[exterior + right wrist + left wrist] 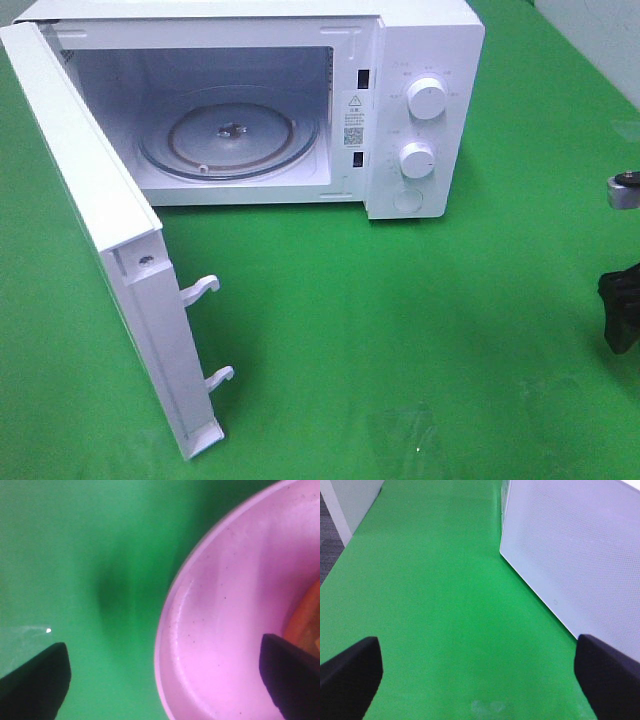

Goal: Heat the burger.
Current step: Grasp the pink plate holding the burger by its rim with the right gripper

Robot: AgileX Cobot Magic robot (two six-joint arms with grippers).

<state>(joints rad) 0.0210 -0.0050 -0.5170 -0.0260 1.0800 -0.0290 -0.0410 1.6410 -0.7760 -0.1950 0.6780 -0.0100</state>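
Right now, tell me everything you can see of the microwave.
The microwave is a white box, upright at the back of the green table. Its door, hinged on the left, is swung wide open, two hook latches on its edge. The cavity holds only a clear glass turntable. The right-hand panel carries two round knobs above a round button. Only the table touches it.

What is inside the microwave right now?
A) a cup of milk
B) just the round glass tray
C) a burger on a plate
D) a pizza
B: the door of the microwave stands open, and only the glass turntable shows inside.
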